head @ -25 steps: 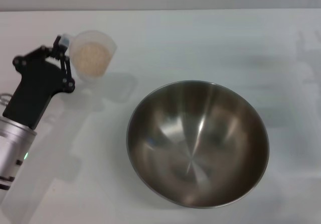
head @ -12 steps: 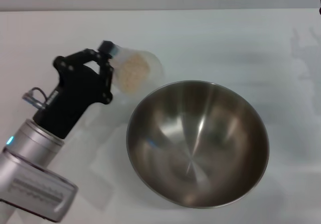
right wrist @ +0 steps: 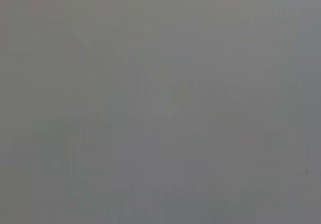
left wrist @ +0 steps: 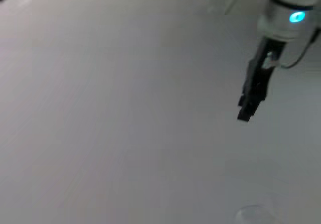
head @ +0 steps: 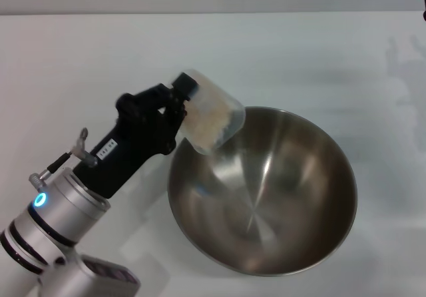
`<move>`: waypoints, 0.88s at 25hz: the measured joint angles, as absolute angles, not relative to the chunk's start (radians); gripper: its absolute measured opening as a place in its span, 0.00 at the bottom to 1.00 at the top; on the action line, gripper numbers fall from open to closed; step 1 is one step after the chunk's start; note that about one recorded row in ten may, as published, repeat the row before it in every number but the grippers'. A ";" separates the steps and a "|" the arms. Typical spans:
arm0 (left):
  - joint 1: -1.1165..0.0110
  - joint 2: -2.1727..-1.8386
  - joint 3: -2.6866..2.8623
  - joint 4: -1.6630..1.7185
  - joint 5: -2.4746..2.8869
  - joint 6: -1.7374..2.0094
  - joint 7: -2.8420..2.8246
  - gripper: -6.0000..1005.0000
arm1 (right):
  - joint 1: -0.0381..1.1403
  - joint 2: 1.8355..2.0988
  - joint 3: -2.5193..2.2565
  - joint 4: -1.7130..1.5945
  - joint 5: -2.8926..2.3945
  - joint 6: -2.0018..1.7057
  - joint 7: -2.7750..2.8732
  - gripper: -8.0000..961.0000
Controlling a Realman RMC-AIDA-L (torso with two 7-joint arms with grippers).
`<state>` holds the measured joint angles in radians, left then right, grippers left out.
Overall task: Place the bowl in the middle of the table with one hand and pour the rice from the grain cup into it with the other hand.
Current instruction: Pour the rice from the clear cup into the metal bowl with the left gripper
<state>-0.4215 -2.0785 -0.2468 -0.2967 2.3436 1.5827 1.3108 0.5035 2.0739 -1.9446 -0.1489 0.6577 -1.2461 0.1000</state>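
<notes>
Grain cup [head: 212,122] with rice [head: 208,125], tilted over the bowl [head: 266,190] rim, clamped in the left hand [head: 181,104].

The bowl [head: 261,190] is brushed stainless steel, shiny grey inside, streaked with soft reflections. At its ten o'clock rim, the grain cup [head: 212,122] is thin translucent plastic, smooth and slightly cloudy. The rice [head: 208,122] inside looks matt, pale and grainy. The left hand [head: 181,108] is matt black; the arm behind it is satin silver metal. The desk [head: 299,57] is smooth, matt white.
</notes>
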 joint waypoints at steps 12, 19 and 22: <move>-0.446 -2.079 -0.250 -0.298 2.410 1.591 1.574 0.02 | 0.503 2.073 -1.945 -0.146 0.658 -1.251 0.100 0.44; -0.457 -2.078 -0.247 -0.288 2.430 1.588 1.731 0.02 | 0.503 2.072 -1.945 -0.150 0.658 -1.252 0.068 0.44; -0.461 -2.076 -0.247 -0.287 2.443 1.586 1.801 0.02 | 0.503 2.073 -1.945 -0.151 0.658 -1.253 0.059 0.44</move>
